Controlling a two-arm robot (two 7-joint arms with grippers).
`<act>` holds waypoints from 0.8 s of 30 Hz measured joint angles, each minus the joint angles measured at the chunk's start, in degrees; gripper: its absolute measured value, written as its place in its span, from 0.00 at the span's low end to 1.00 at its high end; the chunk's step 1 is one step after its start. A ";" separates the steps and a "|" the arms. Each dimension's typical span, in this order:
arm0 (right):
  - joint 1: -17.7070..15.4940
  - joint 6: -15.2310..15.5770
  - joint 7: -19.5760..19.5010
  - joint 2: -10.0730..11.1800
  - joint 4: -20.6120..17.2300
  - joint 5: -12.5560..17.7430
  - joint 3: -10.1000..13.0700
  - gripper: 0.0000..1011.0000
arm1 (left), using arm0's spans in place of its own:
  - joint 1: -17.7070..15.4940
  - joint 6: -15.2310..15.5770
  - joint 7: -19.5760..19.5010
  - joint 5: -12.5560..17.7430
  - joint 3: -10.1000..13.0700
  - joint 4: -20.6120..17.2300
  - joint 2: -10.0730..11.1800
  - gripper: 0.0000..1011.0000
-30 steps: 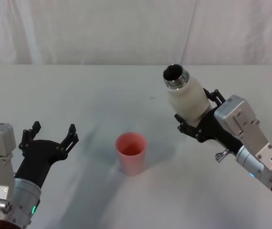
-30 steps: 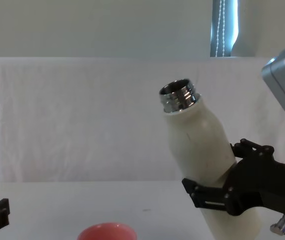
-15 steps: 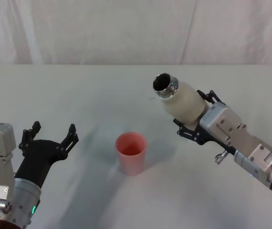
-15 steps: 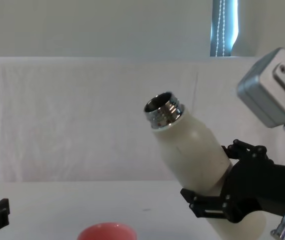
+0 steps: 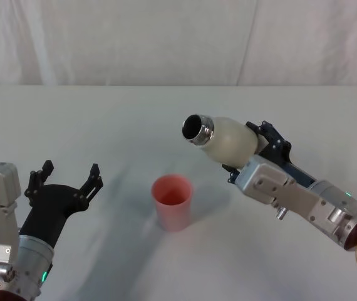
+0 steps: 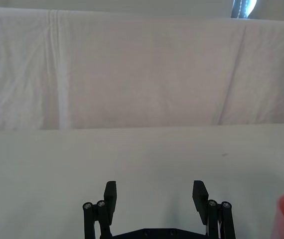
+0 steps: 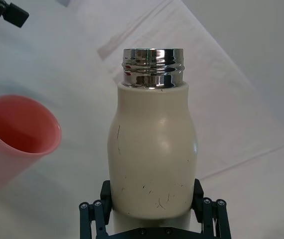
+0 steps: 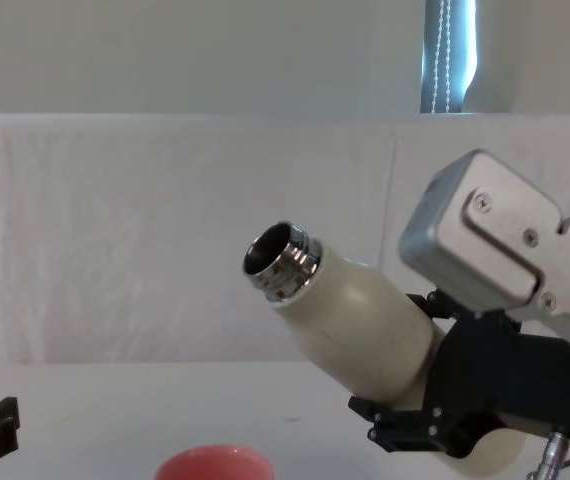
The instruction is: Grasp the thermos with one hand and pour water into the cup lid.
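Right gripper fingers clamped round lower body of thermos, held off surface, tilted w/ chrome neck toward cup lid standing below-left. Left gripper idle near cup lid, fingers wide open, empty.

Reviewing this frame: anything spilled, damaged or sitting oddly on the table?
No spill shows. The thermos, clamped by the right gripper, has small dark scuffs on its cream side. It is tilted toward the cup lid, which stands upright on the table. The left gripper hovers open, left of it.
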 joint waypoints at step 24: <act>1.10 -1.66 -1.80 0.55 0.49 -11.10 -4.05 0.94 | 0.00 0.00 0.00 0.00 0.00 0.00 0.00 0.99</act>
